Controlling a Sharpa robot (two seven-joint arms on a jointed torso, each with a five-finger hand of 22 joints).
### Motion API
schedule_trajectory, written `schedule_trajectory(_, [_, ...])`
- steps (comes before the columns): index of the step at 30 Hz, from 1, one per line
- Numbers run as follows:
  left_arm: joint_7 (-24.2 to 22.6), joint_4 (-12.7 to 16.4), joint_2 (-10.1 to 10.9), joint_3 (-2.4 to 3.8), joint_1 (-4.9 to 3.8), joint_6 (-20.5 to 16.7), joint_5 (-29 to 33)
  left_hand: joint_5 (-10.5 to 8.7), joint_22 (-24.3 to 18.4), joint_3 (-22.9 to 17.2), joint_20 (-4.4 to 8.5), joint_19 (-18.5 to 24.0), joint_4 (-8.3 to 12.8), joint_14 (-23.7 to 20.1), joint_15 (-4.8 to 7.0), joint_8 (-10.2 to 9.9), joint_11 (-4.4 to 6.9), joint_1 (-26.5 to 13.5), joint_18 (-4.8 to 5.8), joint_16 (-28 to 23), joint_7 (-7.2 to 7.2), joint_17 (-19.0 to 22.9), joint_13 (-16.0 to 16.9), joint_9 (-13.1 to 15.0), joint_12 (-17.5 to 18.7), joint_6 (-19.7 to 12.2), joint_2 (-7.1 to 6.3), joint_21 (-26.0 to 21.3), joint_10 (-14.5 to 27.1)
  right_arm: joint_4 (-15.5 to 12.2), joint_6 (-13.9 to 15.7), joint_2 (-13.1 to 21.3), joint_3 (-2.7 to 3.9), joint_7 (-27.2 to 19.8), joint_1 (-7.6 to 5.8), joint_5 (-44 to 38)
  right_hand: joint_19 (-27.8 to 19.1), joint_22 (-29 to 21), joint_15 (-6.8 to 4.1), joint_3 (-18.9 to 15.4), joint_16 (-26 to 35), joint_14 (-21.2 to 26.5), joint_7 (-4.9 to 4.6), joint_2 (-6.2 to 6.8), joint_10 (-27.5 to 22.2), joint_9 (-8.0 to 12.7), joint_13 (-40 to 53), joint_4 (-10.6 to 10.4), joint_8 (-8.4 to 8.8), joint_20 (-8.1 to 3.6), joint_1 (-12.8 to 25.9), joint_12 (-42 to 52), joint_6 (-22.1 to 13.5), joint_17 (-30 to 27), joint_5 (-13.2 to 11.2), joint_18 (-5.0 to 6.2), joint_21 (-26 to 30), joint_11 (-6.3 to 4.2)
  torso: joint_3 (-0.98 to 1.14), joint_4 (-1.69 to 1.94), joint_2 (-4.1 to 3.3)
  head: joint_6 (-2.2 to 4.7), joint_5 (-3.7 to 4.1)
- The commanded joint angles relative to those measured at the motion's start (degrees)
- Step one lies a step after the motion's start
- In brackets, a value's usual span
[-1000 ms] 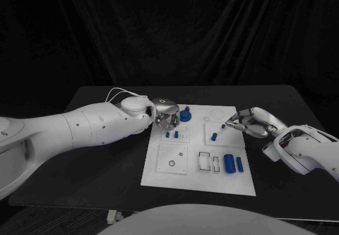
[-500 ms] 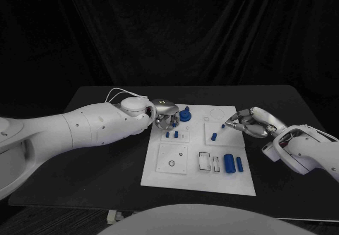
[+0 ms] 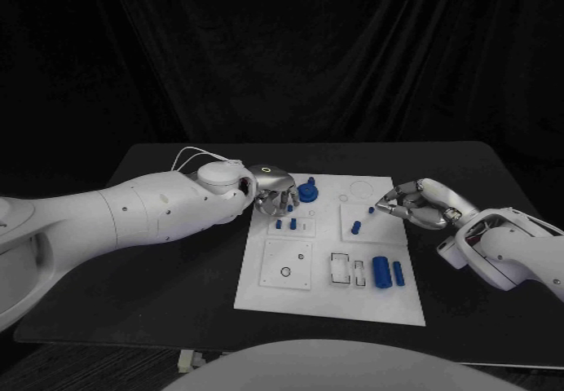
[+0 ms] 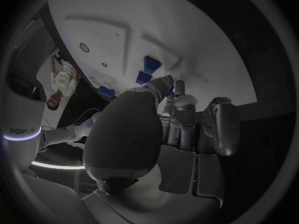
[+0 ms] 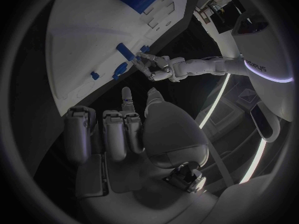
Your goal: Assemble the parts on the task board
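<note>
The white task board (image 3: pixel 265 289) lies mid-table. My left hand (image 3: pixel 274 194) hovers over its far left corner, fingers pointing down beside a round blue part (image 3: pixel 309 192) and just above two small blue pegs (image 3: pixel 286 221). In the left wrist view its fingertips (image 4: pixel 169 80) are close to blue pegs (image 4: pixel 149 64), and whether they pinch one is hidden. My right hand (image 3: pixel 414 204) sits at the board's right edge. Its fingertips are near a small blue peg (image 3: pixel 372 209), and in the right wrist view the thumb and finger (image 5: pixel 127 97) are apart with nothing between them.
Another blue peg (image 3: pixel 355 226) stands in the right middle plate. A large blue cylinder (image 3: pixel 381 272) and a slimmer one (image 3: pixel 398 273) lie near the board's front right, beside two rectangular slots (image 3: pixel 340 268). A square plate with a hole (image 3: pixel 287 265) is at front left.
My left hand has shifted very slightly to the left. My right hand and the parts stay where they were.
</note>
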State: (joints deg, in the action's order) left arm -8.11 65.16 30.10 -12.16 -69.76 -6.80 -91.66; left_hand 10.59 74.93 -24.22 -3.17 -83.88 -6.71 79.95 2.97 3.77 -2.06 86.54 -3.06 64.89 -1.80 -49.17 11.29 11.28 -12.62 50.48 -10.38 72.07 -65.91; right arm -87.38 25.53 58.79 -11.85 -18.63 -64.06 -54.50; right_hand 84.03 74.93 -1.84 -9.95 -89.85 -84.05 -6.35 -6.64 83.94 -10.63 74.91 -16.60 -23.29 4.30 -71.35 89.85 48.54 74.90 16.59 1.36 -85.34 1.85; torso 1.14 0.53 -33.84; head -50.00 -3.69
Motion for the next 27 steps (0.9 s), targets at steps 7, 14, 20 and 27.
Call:
schedule_trajectory(7, [-2.22, 0.81, 1.04, 0.06, 0.09, -5.5, 0.09, -0.79, 10.15, 1.77, -0.24, 0.35, -1.39, -0.28, -0.16, -0.35, -0.43, 0.77, -0.63, -0.42, 2.83, 0.41, -0.2, -3.05, 1.15, -9.86, -0.32, -0.64, 0.12, -0.23, 0.33, 0.53, 0.03, 0.8, 0.14, 0.02, 3.47, 13.16, -0.17, 0.08, -0.15, -5.95, 0.17, 0.06, 6.06, 0.06, 15.09, 0.26, 0.21, -0.08, -0.48, 0.15, 0.43, 15.1, 0.25, 0.07, 0.26, -0.05, 0.0, 0.01, -0.01, 0.0, -0.03])
schedule_trajectory(14, [-3.76, 3.08, 4.32, 0.08, -0.53, -8.28, 0.19, -1.98, 9.88, 2.08, -0.43, 0.84, -2.69, -0.97, -0.41, -0.08, -0.78, 1.94, -0.84, -1.25, 2.86, 1.56, -0.42, -3.48, 1.95, -9.73, -0.6, -1.85, 1.46, -0.88, 1.59, 1.88, 0.04, 0.37, -0.06, -0.01, 3.39, 13.1, -0.18, 0.02, -0.12, -5.94, 0.18, 0.21, 6.06, 0.06, 15.09, 0.27, 0.19, -0.08, -0.57, 0.15, 0.53, 15.06, 0.22, 0.12, 0.42, -0.06, -0.02, 0.0, -0.01, 0.0, 0.07])
schedule_trajectory(20, [-6.27, 6.44, 8.93, 0.08, -3.71, -11.94, 3.12, -2.31, 9.4, 0.32, -0.72, 2.07, -4.03, -2.91, -0.83, 0.26, -1.27, 3.45, -1.21, -2.74, 2.79, 3.55, -0.41, -3.63, 2.61, -7.31, -1.65, -4.16, 4.47, -1.5, 3.06, 3.19, 0.04, -0.09, -1.42, -0.02, 3.37, 13.09, -0.18, -0.04, -0.12, -5.94, 0.2, 0.33, 6.06, 0.05, 15.09, 0.26, 0.15, -0.08, -0.62, 0.15, 0.65, 15.06, 0.2, 0.13, 0.44, -0.07, -0.01, 0.0, 0.0, 0.0, 0.28])
schedule_trajectory(27, [-10.42, 9.92, 14.26, 0.07, -7.4, -19.1, 7.13, -3.1, 5.76, -2.05, -1.74, 12.23, -5.81, -16.93, -2.17, 1.83, -1.44, 3.41, -3.74, -14.34, 1.76, 16.23, 1.05, -3.59, 0.24, -2.12, -2.7, -20.82, 9.79, -2.25, 4.29, 3.58, 0.05, 0.99, -5.05, -2.07, 0.82, 11.29, -0.07, -0.2, 1.93, -4.94, 0.19, 1.4, 6.06, 0.12, 15.09, 0.29, 0.26, 0.03, -2.39, 0.15, 1.21, 12.15, -0.04, 1.42, 5.2, 0.0, -0.07, -0.02, 0.12, 0.0, -0.04])
